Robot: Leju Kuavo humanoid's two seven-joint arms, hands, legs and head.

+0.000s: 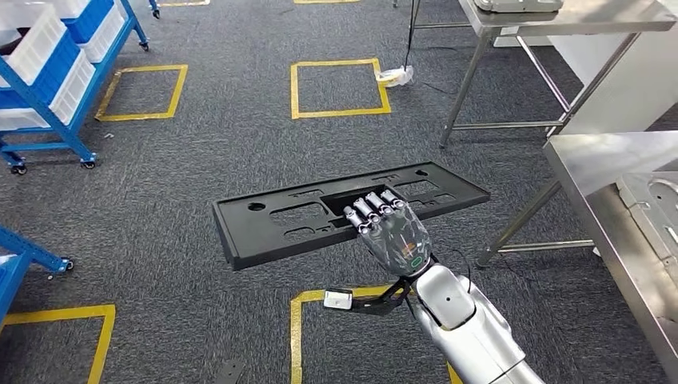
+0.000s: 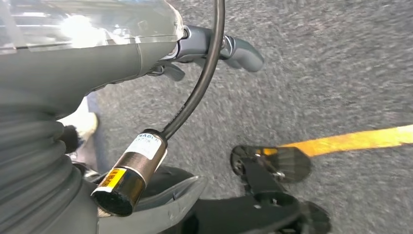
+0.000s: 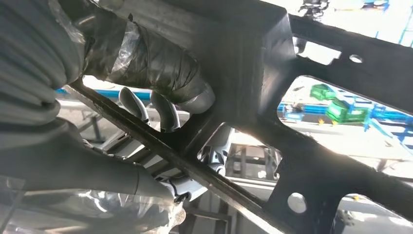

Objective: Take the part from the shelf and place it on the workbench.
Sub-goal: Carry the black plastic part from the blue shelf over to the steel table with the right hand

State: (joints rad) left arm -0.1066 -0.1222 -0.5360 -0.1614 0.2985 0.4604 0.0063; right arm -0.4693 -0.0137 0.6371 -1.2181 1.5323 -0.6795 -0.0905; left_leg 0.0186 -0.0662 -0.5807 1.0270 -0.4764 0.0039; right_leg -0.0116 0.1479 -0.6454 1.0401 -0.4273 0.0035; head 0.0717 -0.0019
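The part [image 1: 272,224] is a long flat black panel with several cut-outs, held level above the grey carpet. My right hand [image 1: 393,232] grips the middle of its near edge, with the fingers over the top face. From beneath, the right wrist view shows the panel [image 3: 311,151] with the thumb [image 3: 156,68] pressed against its underside and the fingers [image 3: 163,112] wrapped over the edge. The steel workbench [image 1: 596,156] stands to the right, apart from the panel. My left hand [image 2: 146,53] hangs over the carpet with nothing seen in it; its fingers are mostly hidden.
A blue wheeled shelf [image 1: 56,112] with white and blue bins stands at the far left. A second steel table [image 1: 560,24] is at the back right. A grey metal piece [image 1: 652,208] lies on the workbench. Yellow tape squares [image 1: 340,88] mark the carpet.
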